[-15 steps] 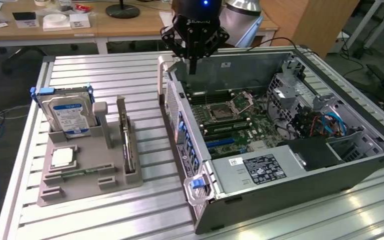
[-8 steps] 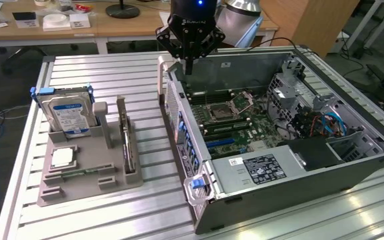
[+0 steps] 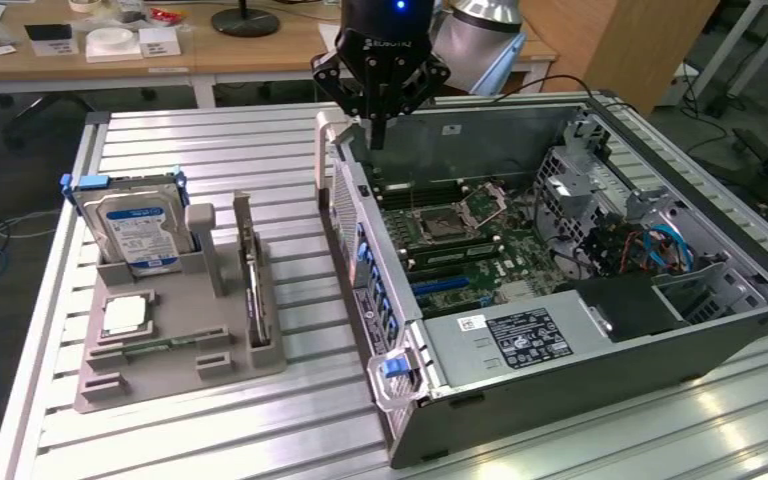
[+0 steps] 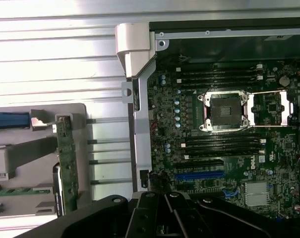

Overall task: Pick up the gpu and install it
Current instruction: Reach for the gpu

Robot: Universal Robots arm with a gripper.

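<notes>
**Q:** GPU location?
**A:** The gpu (image 3: 259,300) stands on edge in the gray fixture (image 3: 157,375), at the exterior view's left of the open computer case (image 3: 598,390). A hard drive (image 3: 140,232) shares the fixture.
**Q:** Claw?
**A:** The gripper (image 3: 375,143) is clenched and empty, over the case's far corner.

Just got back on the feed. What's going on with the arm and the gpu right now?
The arm's gripper hovers over the rear edge of the open computer case, beside the motherboard, and carries no card. The gpu stands upright in the gray holder on the exterior view's left, near the hard drive, not yet picked up. The blue slot on the motherboard is empty.
</notes>
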